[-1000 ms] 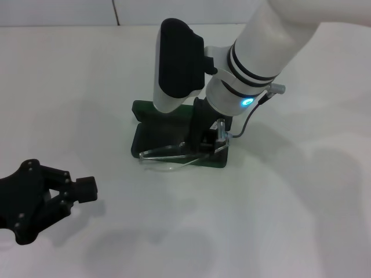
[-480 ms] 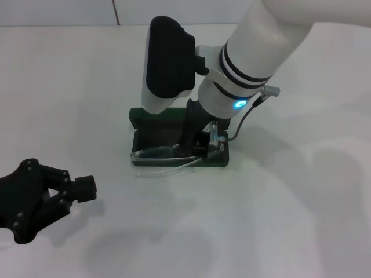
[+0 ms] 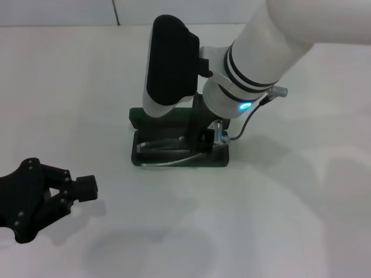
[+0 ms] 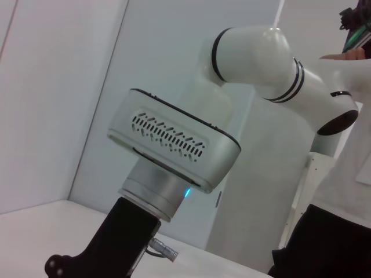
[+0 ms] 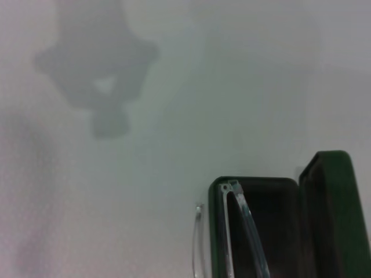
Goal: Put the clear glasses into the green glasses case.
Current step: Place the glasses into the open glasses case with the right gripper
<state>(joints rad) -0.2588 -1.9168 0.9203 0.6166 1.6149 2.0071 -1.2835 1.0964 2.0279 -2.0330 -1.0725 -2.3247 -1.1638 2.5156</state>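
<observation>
My right gripper is low over the right end of the green glasses case, its fingers pinched on the clear glasses at their right end. From that hold the glasses run leftward along the case, their long axis lined up with the case's own. Most of the frame lies inside the open tray, but my right wrist view shows one thin clear edge outside the near rim, over the desk, while one folded arm lies over the dark lining. So, as I judge it, what is left turns on bringing that near edge back toward the hinged lid, which stands up on the far side, before I let go.

My left gripper is parked at my left, well apart from the case, fingers nearly closed and holding nothing. The right arm is plainly the nearer one.

The desk is plain white and carries only the case and soft shadows. Behind it runs a pale wall.
</observation>
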